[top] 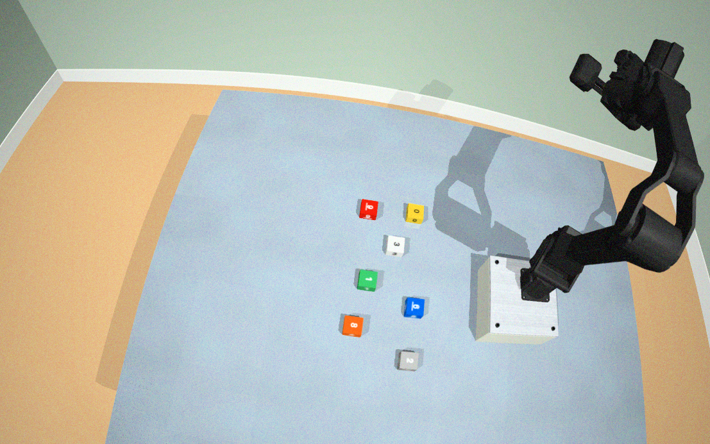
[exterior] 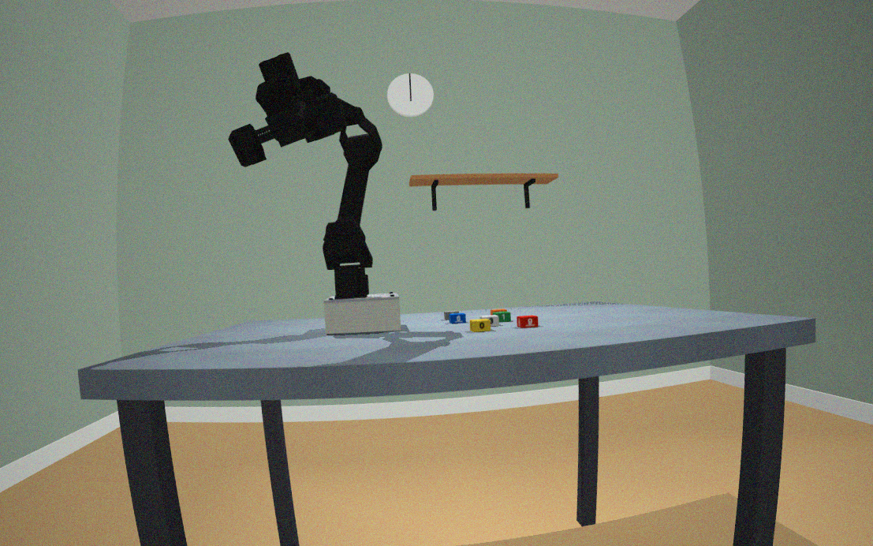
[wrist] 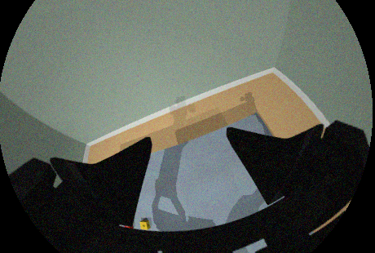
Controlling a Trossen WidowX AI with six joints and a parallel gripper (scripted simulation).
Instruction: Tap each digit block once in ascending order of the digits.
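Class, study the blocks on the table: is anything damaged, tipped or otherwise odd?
Nothing looks damaged or tipped. The seven blocks, such as the white one, sit flat and apart on the blue-grey table.

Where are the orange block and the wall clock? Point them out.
Orange block [top: 353,325] [exterior: 498,311]: top view, its upper face; exterior view, its visible upper part.
Wall clock [exterior: 401,96]: exterior view, its white face.
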